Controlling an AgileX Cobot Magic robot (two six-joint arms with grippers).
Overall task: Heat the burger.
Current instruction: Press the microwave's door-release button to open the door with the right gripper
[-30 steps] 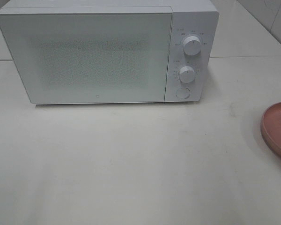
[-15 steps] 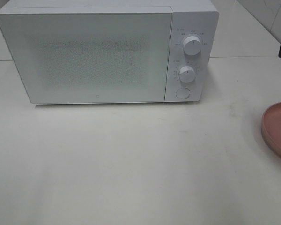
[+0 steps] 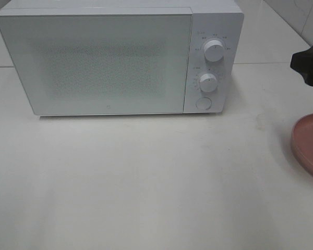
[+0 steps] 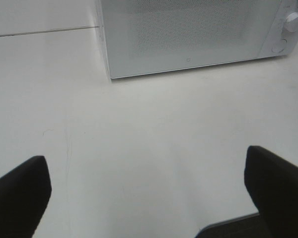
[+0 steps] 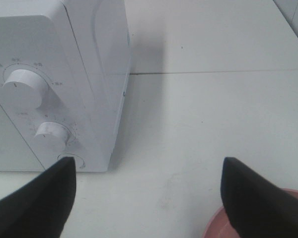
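Note:
The burger is out of view in every frame. The white microwave (image 3: 109, 62) stands at the back of the table with its door shut; it also shows in the left wrist view (image 4: 188, 34) and the right wrist view (image 5: 64, 84). My right gripper (image 5: 149, 168) is open and empty. It hovers to the right of the microwave's control panel, and only a black part of it (image 3: 309, 65) pokes in at the right edge of the exterior view. My left gripper (image 4: 146, 161) is open and empty over bare table in front of the microwave's left corner.
A flat pink plate (image 3: 310, 143) lies at the table's right edge, partly cut off, below my right gripper (image 5: 212, 227). The microwave panel carries two knobs (image 3: 214, 50) (image 3: 207, 82) and a round button (image 3: 203, 103). A tiled wall rises at the back right.
My right gripper has come into the exterior view from the right edge, moving left. The microwave and plate have not moved.

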